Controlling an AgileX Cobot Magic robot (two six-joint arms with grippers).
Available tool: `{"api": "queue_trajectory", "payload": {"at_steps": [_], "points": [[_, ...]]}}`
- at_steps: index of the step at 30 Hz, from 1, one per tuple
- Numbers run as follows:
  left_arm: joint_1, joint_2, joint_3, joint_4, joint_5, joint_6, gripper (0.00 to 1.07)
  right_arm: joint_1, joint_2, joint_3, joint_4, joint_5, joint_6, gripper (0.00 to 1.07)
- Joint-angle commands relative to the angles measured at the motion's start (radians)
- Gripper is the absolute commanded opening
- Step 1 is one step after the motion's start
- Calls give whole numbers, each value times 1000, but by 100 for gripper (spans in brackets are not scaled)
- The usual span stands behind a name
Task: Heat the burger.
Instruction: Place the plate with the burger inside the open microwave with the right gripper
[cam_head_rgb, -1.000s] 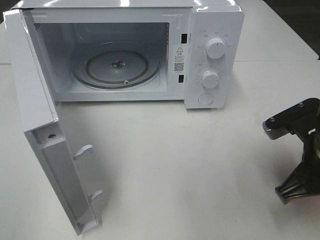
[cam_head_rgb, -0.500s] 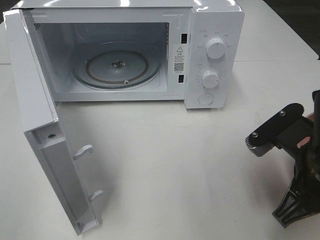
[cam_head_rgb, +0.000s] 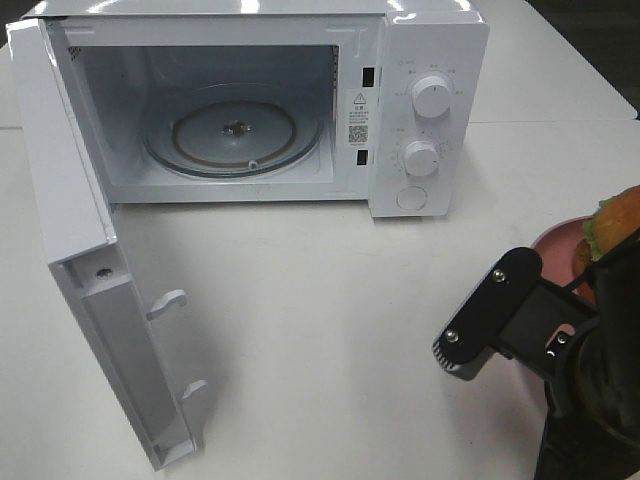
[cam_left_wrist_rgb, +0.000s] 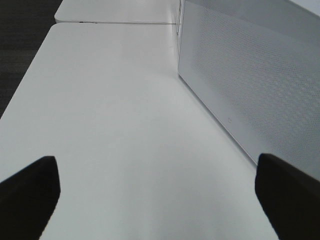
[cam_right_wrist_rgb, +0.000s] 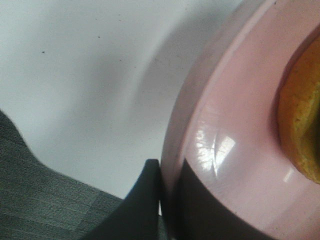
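**Item 1. Small round burger** (cam_head_rgb: 617, 220), glossy brown bun over green lettuce. It sits on a flat round pink plate (cam_head_rgb: 556, 244) at the right edge of the white tabletop (cam_head_rgb: 330, 300). It is well apart from the oven and partly cut off by the frame.

**Item 2. Right tool** (cam_right_wrist_rgb: 167, 197). Closed on the pink plate, with the rim pinched between its two dark fingers. It does not touch the burger, which lies further in on the plate from the pinch.

**Item 3. Left tool** (cam_left_wrist_rgb: 159, 192). Fingers spread wide and empty, over bare tabletop beside a perforated white panel (cam_left_wrist_rgb: 250, 75).

**Item 4. White microwave oven** (cam_head_rgb: 432, 40). The door (cam_head_rgb: 70, 200) is swung fully open to the left. The glass turntable (cam_head_rgb: 235, 135) is bare.

**Step in hand (judged).** Carrying the plate and burger to the open cavity; nothing is loaded yet.

**Next move (judged).** Keep the plate level so the burger does not slide. Cross leftward to the cavity mouth and clear its sill. Set the plate centred on the turntable, then release.
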Motion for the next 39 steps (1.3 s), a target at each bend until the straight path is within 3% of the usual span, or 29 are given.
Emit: {"api": "queue_trajectory", "payload": {"at_steps": [1,3,10,30,39], "points": [[4,-15,-1,-6,-2,0,98,34,-9,1,-56,51,-8,0],[4,-15,-1,-6,-2,0,98,86,-9,1,-78,51,-14,0],[4,-15,-1,-6,-2,0,98,127,-9,1,-113,35,-100,1],[4,-15,-1,-6,-2,0,98,127,-9,-4,-262,-233,-442,1],[4,-15,-1,-6,-2,0,98,127,-9,-4,-285,-298,-468,2]]}}
